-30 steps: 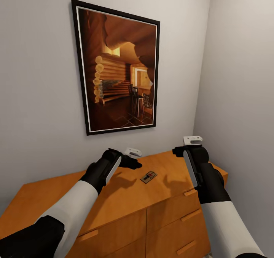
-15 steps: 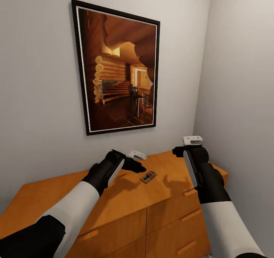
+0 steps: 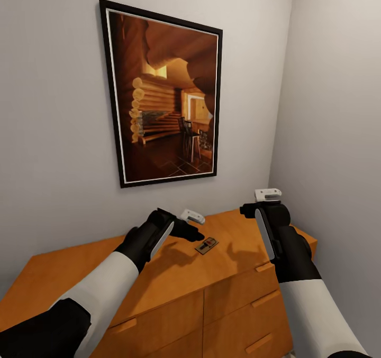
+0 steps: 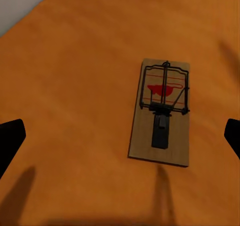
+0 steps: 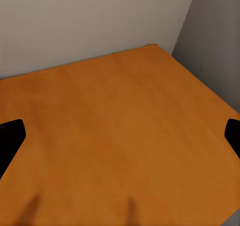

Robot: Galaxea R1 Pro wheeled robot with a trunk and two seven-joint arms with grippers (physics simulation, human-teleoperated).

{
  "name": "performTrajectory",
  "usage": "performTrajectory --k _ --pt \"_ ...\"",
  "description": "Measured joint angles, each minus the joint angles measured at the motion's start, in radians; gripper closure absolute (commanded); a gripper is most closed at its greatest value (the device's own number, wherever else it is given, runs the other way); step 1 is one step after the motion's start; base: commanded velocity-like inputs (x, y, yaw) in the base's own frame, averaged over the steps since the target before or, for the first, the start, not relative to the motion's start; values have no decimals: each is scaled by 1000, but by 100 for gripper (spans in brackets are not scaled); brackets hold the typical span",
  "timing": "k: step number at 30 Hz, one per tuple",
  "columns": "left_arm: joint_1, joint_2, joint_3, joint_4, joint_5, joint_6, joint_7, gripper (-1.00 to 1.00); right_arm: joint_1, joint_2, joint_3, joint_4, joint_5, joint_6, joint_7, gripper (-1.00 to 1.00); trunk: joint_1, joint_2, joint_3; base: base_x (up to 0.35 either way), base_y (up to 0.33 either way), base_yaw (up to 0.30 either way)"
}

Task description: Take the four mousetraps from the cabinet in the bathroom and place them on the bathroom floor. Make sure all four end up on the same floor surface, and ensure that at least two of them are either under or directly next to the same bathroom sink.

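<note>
One mousetrap (image 3: 207,245) lies flat on the orange-brown cabinet (image 3: 159,278), a small wooden slab with a wire bar and a red mouse-shaped print. My left gripper (image 3: 194,235) hovers just left of it and a little above, open. In the left wrist view the mousetrap (image 4: 161,110) sits between the spread fingertips (image 4: 10,141), nearer one side, untouched. My right gripper (image 3: 248,210) hangs open above the cabinet's right end. The right wrist view looks down past the open right gripper (image 5: 120,136) at the bare cabinet top (image 5: 120,116). The sink and bathroom floor are out of view.
A large framed picture (image 3: 164,93) hangs on the wall behind the cabinet. The side wall (image 3: 333,136) closes in right beside the cabinet's right end. Drawer fronts with wooden bar handles (image 3: 263,267) face me below the top.
My left arm has moved right, bringing its gripper closer to the mousetrap. The right arm and the mousetrap have stayed where they were.
</note>
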Motion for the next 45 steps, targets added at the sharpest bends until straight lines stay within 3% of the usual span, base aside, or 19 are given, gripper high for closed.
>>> performTrajectory --k 20,45 --pt "0 0 -3 -2 -3 62 1 -100 0 0 0 6 0 0 0 -100 0 0 0 0 0 0" --pt "0 0 4 -54 -10 65 13 -100 0 0 0 11 0 0 0 -100 0 0 0 5 0 0"
